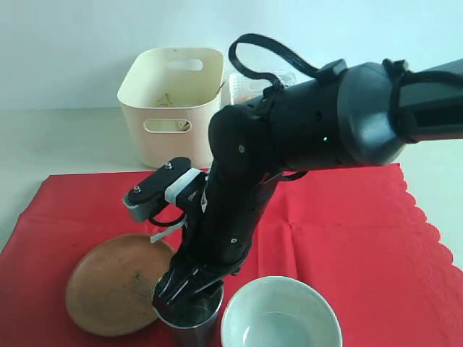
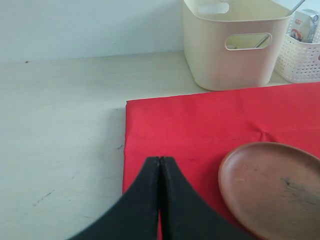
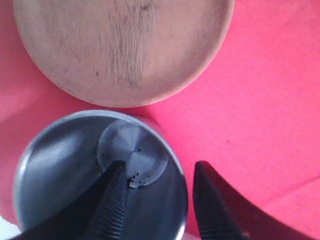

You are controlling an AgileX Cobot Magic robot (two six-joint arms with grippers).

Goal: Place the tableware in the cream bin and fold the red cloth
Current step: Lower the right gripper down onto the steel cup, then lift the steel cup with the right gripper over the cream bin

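Red cloth (image 1: pixel 347 224) on pale table (image 2: pixel 60 125); right tool (image 3: pixel 159 167) astride steel cup (image 3: pixel 60 160) rim, seemingly unclamped; left tool (image 2: pixel 160 160) closed.

Red cloth (image 1: pixel 340 224); brown plate (image 1: pixel 108 285); cream bin (image 1: pixel 170 150); grey cup (image 3: pixel 60 160).

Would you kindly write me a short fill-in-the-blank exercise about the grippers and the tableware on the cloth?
1. The right gripper straddles the steel cup's rim, one finger ____ it and one outside.
2. The left gripper, over the red cloth's edge, has its jaws ____.
3. In the exterior view, the wooden plate lies to the ____ of the cup.

Missing words: inside; shut; left.
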